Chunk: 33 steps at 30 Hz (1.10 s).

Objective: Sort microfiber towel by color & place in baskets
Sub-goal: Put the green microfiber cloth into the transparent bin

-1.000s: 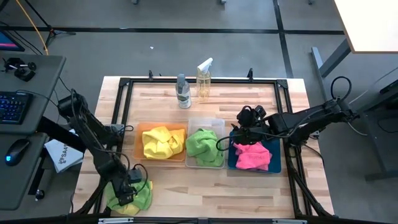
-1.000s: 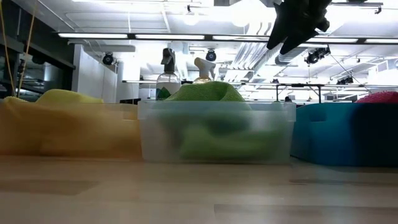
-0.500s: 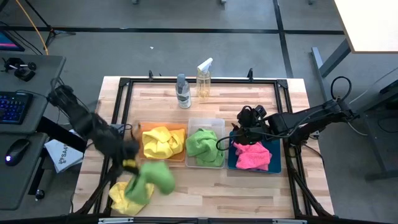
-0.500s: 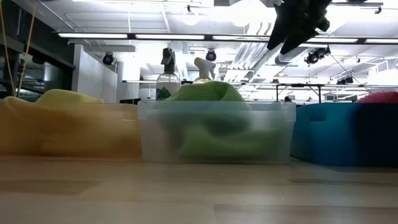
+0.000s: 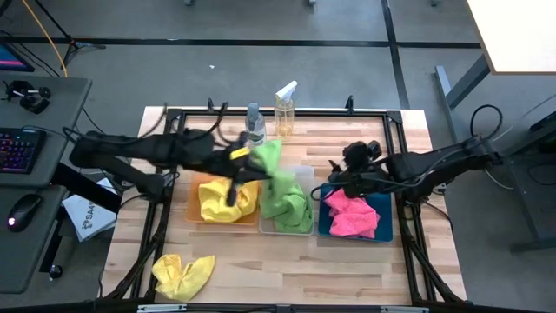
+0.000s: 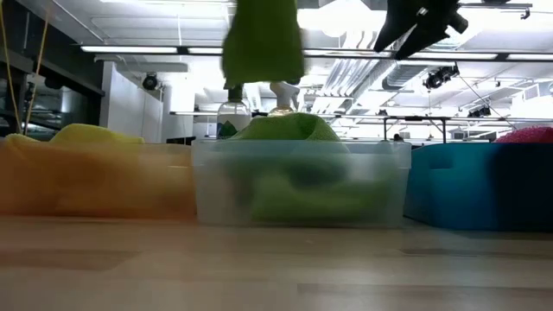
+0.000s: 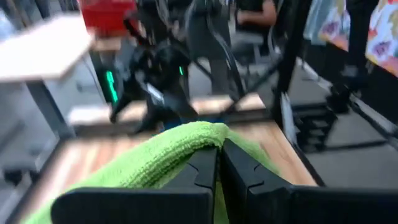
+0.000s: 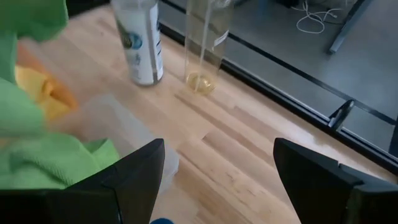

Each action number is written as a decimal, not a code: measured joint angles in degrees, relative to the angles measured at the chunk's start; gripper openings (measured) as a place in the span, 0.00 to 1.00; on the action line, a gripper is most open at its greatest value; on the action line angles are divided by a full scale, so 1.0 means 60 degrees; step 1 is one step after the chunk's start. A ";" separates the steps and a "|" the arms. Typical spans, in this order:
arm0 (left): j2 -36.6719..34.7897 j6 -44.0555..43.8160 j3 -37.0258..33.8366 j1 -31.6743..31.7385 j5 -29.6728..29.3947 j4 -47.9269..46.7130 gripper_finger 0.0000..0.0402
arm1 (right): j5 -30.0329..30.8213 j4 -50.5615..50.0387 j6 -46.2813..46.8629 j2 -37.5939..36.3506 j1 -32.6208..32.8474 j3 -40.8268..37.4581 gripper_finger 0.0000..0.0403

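The left gripper (image 5: 246, 155) is clamped on one green towel (image 5: 269, 161), hanging over the clear basket (image 5: 287, 171), the middle of three baskets. That bin holds another green towel (image 5: 287, 204). Left of it the orange basket (image 5: 193, 200) holds one yellow towel (image 5: 228, 198); right of it the blue basket (image 5: 385, 222) holds one pink towel (image 5: 352, 217). The right gripper (image 5: 343, 178), fingers apart, hovers above the blue one. One yellow towel (image 5: 183, 274) lies loose on the table, well in front of the orange basket.
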 joint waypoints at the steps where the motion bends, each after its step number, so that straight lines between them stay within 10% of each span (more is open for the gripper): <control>1: 0.0220 0.0276 0.0000 0.0147 0.0076 0.0481 0.00 | 0.0042 -0.0062 0.0051 -0.0155 0.0000 0.0000 0.74; 19: 0.2663 0.0479 -0.0543 0.1627 -0.0353 0.1181 0.00 | 0.0375 -0.0401 0.0049 -0.1246 0.0000 0.0000 0.74; 33: 0.1814 0.2912 -0.0481 0.0840 -0.5177 0.1841 0.00 | 0.0704 -0.0736 0.0073 -0.1246 0.0000 0.0000 0.74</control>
